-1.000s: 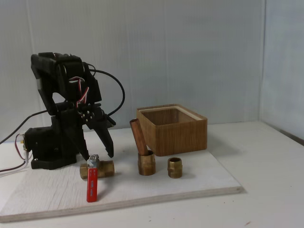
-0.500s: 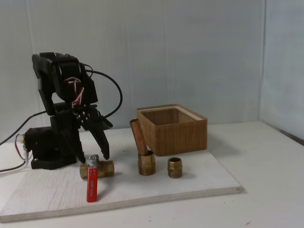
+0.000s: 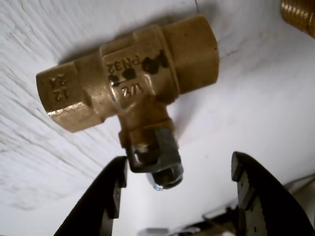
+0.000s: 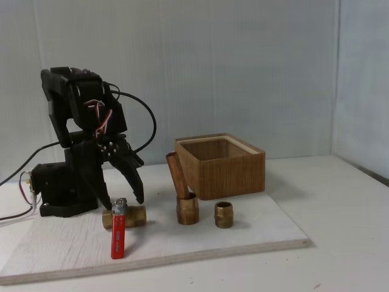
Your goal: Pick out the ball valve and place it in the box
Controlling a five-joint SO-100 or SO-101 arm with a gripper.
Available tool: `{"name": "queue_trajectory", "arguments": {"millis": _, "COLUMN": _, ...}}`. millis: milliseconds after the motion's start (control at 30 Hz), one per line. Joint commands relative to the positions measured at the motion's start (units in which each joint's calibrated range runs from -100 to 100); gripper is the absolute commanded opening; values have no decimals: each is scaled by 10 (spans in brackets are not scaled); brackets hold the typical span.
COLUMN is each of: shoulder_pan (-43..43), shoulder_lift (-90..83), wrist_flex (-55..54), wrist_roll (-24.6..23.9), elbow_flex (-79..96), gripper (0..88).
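The ball valve (image 4: 129, 216) lies on the white board just in front of the arm's base, its red lever (image 4: 117, 241) pointing toward the camera. In the wrist view its brass body (image 3: 133, 73) is close, with the silver nut (image 3: 158, 164) toward me. My gripper (image 4: 123, 201) hangs open just above the valve. In the wrist view the gripper (image 3: 179, 164) straddles the nut, and its black fingertips (image 3: 117, 182) stand on either side without closing on it. The brown ribbed box (image 4: 220, 165) stands to the right, behind the fittings.
A brass fitting with a slanted copper pipe (image 4: 184, 199) stands between valve and box. A short threaded brass nipple (image 4: 223, 214) sits right of it. A threaded brass edge (image 3: 300, 14) shows at the wrist view's top right. Cables (image 4: 18, 194) trail left of the base.
The open gripper swung slightly left, then back right, staying just above the valve. The valve and fittings have not moved.
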Motion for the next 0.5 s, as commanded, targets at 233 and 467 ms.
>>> {"name": "queue_trajectory", "arguments": {"millis": 233, "shoulder_pan": -5, "shoulder_lift": 2, "wrist_flex": -35, "wrist_roll": 1, "elbow_flex": 44, "gripper": 227}}
{"name": "queue_trajectory", "arguments": {"millis": 467, "shoulder_pan": -4, "shoulder_lift": 1, "wrist_flex": -35, "wrist_roll": 1, "elbow_flex": 38, "gripper": 227}}
